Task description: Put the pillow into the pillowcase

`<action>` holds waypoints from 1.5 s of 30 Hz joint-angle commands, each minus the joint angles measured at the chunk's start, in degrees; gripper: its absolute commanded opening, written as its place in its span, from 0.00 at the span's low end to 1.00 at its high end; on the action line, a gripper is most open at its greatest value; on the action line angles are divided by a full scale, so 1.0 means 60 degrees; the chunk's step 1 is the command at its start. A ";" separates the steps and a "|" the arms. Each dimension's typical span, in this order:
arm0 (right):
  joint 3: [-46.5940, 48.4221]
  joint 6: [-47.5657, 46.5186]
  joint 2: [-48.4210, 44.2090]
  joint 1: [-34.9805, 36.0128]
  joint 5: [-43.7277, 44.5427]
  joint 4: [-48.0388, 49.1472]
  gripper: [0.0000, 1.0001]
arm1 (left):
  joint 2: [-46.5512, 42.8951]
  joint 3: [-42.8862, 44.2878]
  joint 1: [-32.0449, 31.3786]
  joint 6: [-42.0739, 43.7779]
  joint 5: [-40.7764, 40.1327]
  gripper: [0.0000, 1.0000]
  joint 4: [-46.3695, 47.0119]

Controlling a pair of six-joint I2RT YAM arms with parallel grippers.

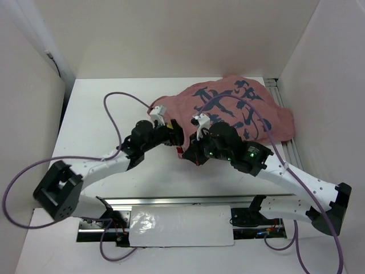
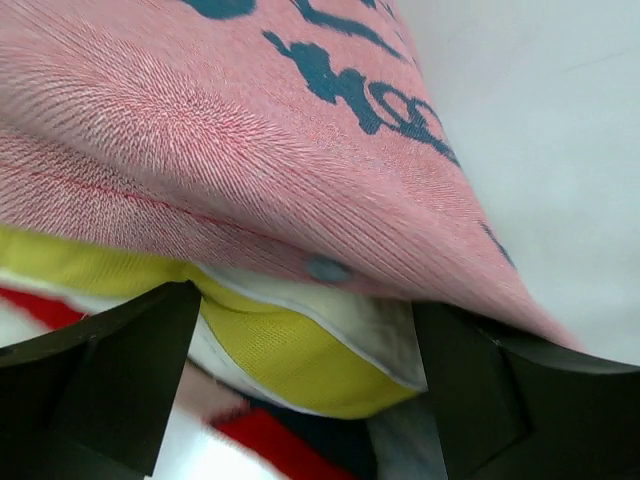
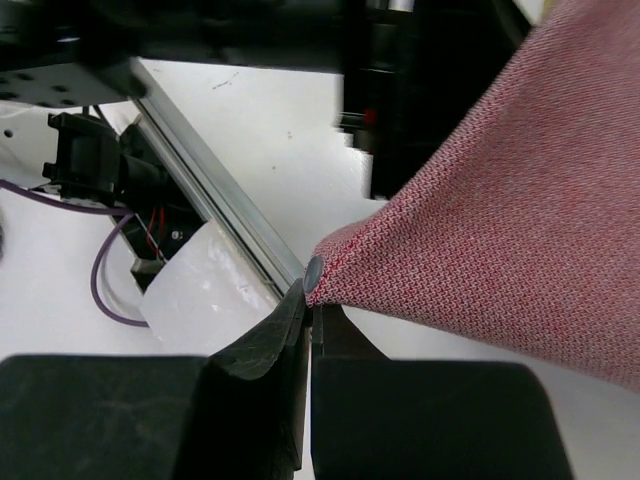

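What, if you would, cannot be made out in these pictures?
1. Left wrist view: most of the pillow, covered by the pillowcase or cut off below.
2. Top view: most of the pillow, hidden under the fabric.
3. Right wrist view: the pillowcase's opening, beyond the frame; the right gripper pinches one corner.

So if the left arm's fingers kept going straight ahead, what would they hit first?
Most likely the pillow: its yellow edge lies between the open left fingers, just under the pillowcase lip, though depth is unclear.
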 commanded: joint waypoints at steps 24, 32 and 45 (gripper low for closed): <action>0.1088 -0.0376 0.0447 0.0072 -0.0942 0.1079 0.00 | -0.0745 -0.1921 -0.0035 0.0132 -0.3740 0.00 0.1506; 0.1263 -0.0259 0.1148 0.0072 -0.3443 0.1520 0.00 | 0.1276 -0.0266 -0.0035 -0.0176 -0.3687 0.00 0.2017; 0.3563 -0.1240 0.1781 0.0731 -0.6113 0.1344 0.00 | 0.3740 0.1507 -0.0546 -0.0807 -0.2834 0.00 0.3513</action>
